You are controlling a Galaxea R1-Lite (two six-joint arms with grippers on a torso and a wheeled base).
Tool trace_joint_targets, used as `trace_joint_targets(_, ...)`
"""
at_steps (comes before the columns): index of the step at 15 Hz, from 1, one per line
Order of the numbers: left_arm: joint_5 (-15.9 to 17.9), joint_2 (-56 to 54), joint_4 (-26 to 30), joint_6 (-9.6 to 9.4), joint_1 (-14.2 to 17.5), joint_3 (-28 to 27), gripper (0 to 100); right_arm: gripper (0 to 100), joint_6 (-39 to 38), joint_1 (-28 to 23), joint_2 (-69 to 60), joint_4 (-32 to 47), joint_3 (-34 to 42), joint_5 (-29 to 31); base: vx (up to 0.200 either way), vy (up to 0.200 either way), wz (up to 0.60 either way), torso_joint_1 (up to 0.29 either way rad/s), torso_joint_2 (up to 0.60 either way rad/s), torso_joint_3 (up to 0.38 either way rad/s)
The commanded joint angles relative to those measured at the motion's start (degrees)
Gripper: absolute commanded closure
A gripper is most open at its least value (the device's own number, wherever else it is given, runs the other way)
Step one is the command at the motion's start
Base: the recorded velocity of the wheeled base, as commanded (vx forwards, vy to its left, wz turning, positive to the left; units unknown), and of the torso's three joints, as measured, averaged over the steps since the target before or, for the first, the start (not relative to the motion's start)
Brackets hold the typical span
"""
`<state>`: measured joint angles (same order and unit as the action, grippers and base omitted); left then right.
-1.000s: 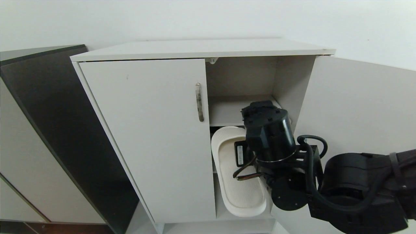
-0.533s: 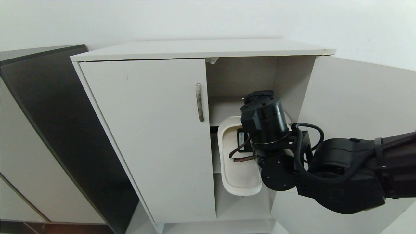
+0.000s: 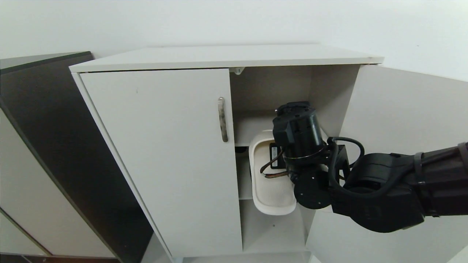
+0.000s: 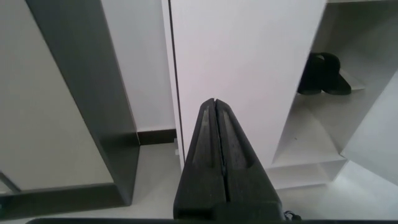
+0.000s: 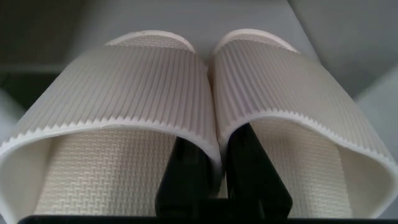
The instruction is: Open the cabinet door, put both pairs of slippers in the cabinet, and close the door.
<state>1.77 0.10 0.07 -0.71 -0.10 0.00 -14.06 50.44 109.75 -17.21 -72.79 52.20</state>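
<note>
**Head view:** The white cabinet [image 3: 219, 56] is standing with its right door [image 3: 402, 117] open and its left door [image 3: 157, 153] shut. The right arm is holding the cream slippers [image 3: 272, 188] in the opening, at middle-shelf height.

**Left wrist view:** The left gripper [image 4: 215, 112] is hanging before the shut door, fingers pressed together on nothing. Black slippers [image 4: 323, 73] are lying on a cabinet shelf.

**Right wrist view:** The right gripper [image 5: 221, 162] is pinching the cream pair's adjoining sides.

Dark panel [image 3: 55, 146], white wall [image 3: 219, 22]
</note>
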Motion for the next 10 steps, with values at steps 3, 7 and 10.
trace_joint_targets(3, 0.0, 0.1, 0.0, 0.0, 0.0, 0.0, 100, 100, 0.0, -0.1, 0.3, -0.1, -0.1, 0.0, 0.2, 0.0, 0.0, 0.002, 0.01, 0.002)
trace_joint_targets(7, 0.0, 0.1, -0.1, 0.0, 0.0, 0.0, 100, 100, 1.7, -2.4, 3.1, -0.3, -4.3, -0.9, 0.05, 0.0, 0.0, 0.001, 0.0, 0.001)
trace_joint_targets(10, 0.0, 0.1, 0.0, 0.09, 0.0, 0.0, 100, 100, 2.5, -4.9, 5.6, -0.3, -8.8, -3.9, 0.0, 0.0, 0.0, 0.0, 0.0, 0.0)
